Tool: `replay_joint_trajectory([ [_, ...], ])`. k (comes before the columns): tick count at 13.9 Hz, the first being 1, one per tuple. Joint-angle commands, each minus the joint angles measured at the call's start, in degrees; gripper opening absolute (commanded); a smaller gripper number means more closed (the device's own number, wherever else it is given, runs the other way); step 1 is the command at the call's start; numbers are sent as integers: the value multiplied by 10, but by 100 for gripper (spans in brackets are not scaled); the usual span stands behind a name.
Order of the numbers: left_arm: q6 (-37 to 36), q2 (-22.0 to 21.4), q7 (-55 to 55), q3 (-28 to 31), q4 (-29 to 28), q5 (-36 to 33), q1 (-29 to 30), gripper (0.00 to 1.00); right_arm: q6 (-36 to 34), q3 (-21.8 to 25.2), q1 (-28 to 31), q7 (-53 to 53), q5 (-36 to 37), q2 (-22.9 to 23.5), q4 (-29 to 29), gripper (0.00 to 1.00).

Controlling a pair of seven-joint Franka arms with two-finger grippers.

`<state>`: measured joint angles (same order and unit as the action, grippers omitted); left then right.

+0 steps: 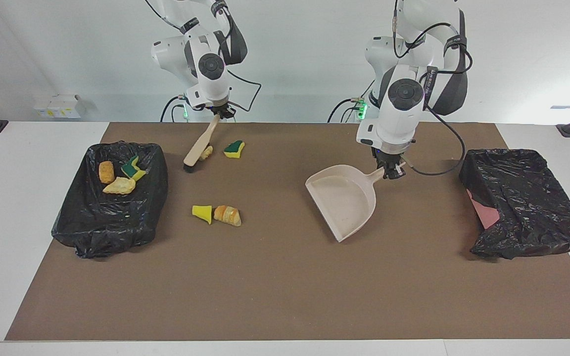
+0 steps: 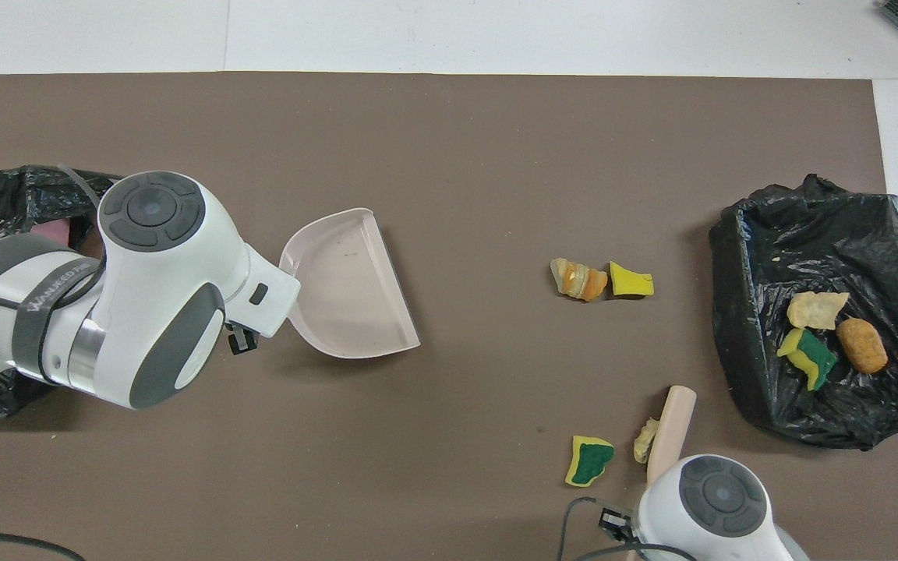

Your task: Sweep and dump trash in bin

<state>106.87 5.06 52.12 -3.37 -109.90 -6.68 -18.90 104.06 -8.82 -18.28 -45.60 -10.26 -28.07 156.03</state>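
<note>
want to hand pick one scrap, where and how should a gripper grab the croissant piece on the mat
Grip the croissant piece across its short width, coming straight down from above. It lies flat on the brown mat, and the yellow sponge wedge sits close against its end toward the black-lined bin, so that end is probably crowded; the long sides look free.

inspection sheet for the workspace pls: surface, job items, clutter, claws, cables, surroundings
Surface: brown mat on a white table.
Job's things: three scraps lie in the black-lined bin at the right arm's end; on the mat are a croissant touching a yellow sponge piece, a green-topped sponge and a tan lump against the brush. The dustpan holds nothing.
Clutter: second black-lined bin at the left arm's end.
Claws: left claw shut on the dustpan handle; right claw shut on the brush handle.
Cables: black loops hang along both arms.
Surroundings: white wall; small white box at the table edge.
</note>
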Motion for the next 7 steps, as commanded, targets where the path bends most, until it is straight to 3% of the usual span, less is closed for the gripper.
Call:
replay_joint_trajectory([
  [1,32,-2,88,-5,-6,-8,0,0,12,-5,1,3,-46,88,-88,0],
  [3,36,-5,154,-5,-14,-8,-2,0,43,-8,2,-5,-51,120,-121,0],
  [7,113,-41,147,-6,-102,-9,-39,0,60,-8,1,-12,-81,191,-214,0],
])
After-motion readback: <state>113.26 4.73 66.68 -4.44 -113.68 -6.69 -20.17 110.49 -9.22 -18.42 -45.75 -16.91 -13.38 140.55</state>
